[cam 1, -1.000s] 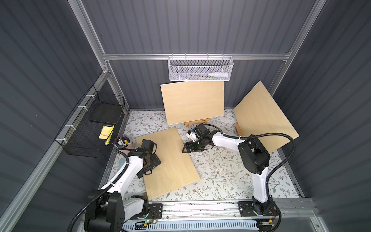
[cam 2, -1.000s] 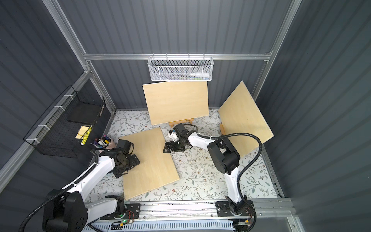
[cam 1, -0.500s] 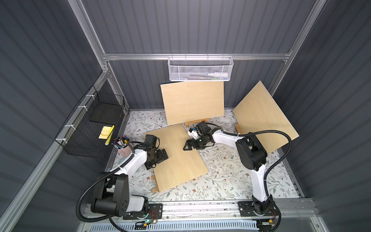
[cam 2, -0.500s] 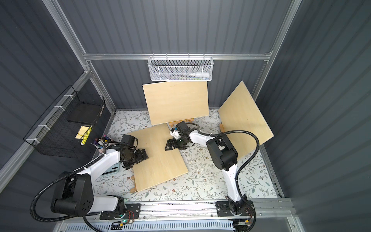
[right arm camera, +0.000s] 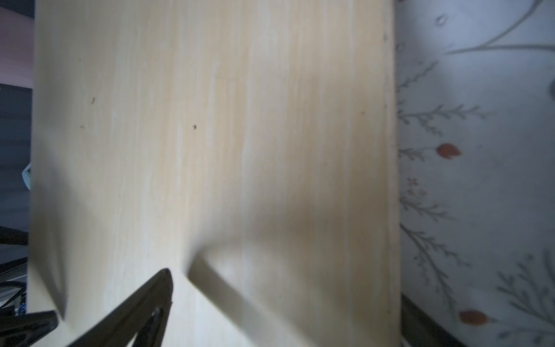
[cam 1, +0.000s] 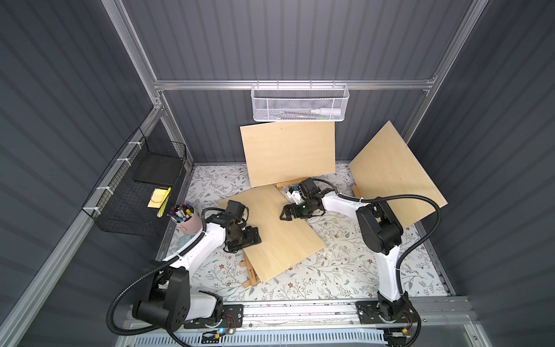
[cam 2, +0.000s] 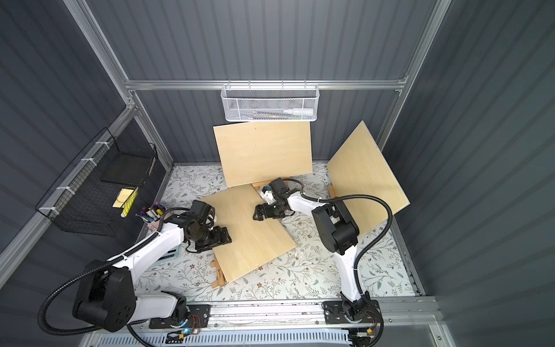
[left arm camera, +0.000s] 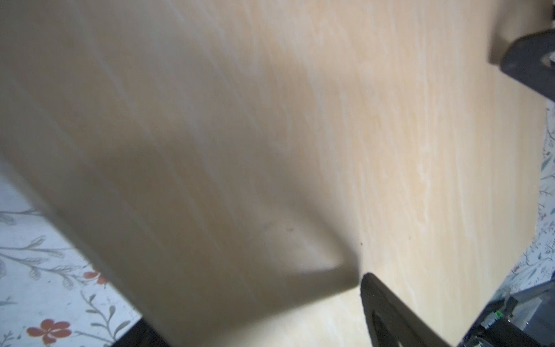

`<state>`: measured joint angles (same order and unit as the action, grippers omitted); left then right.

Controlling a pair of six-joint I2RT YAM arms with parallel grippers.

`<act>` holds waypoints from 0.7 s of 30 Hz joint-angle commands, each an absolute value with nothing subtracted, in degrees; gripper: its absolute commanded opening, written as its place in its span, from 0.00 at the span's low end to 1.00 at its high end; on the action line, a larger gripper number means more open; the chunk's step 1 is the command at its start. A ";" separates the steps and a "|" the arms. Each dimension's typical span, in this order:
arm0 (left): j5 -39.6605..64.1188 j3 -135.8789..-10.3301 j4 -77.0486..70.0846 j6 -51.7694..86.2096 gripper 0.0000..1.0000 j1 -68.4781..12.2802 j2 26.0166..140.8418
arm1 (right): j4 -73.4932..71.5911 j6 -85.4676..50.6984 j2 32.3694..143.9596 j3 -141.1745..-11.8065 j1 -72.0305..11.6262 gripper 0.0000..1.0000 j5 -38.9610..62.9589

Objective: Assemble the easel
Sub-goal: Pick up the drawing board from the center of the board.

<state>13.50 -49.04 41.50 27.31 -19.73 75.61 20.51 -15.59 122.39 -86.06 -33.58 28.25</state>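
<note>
Overhead view of a walled work cell with a flower-patterned tabletop (cam 1: 330, 270). The task's piece, a pale wooden board (cam 1: 279, 237), lies nearly flat in the middle, turned at a slant. It rests on a folded wooden easel frame (cam 1: 250, 276), whose ends stick out past the board's near left edge.

The left gripper (cam 1: 246, 240) sits at the board's left long edge. In the left wrist view one of its fingers (left arm camera: 390, 312) is above the board face (left arm camera: 300, 135) and a dark part shows below the edge. Its jaws are spread and released, straddling the edge. The right gripper (cam 1: 283, 214) is at the opposite long edge, near the far end. Its jaws are also spread and released, with one finger (right arm camera: 144, 303) over the wood (right arm camera: 225, 120).

The board's far corner reaches the lower edge of a second board (cam 1: 288, 153), which stands propped at the back wall. Whether they touch cannot be told. A third board (cam 1: 393, 177) leans at the right wall, close behind the right arm.

On the left, a pink cup of pens (cam 1: 189, 220) stands near the left arm, leaving only a narrow strip beside the board. A black wire basket (cam 1: 132, 198) hangs on the left wall above it. Bare tabletop shows in front of the board and to its right, up to the right arm's base.
</note>
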 commanded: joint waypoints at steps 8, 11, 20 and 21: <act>33.35 -54.71 21.50 23.16 0.77 -22.24 67.20 | 28.19 -10.45 123.25 -82.93 -39.49 0.96 42.36; 32.38 -51.63 14.25 26.91 0.69 -22.25 64.64 | 28.86 -9.65 123.07 -83.24 -40.22 0.96 42.19; 28.54 -43.24 -15.69 40.47 0.49 -22.32 62.27 | 30.29 -8.00 122.61 -84.02 -41.71 0.96 41.51; 27.88 -43.30 -17.02 41.66 0.48 -22.32 62.66 | 30.52 -7.74 122.58 -84.12 -41.77 0.96 41.50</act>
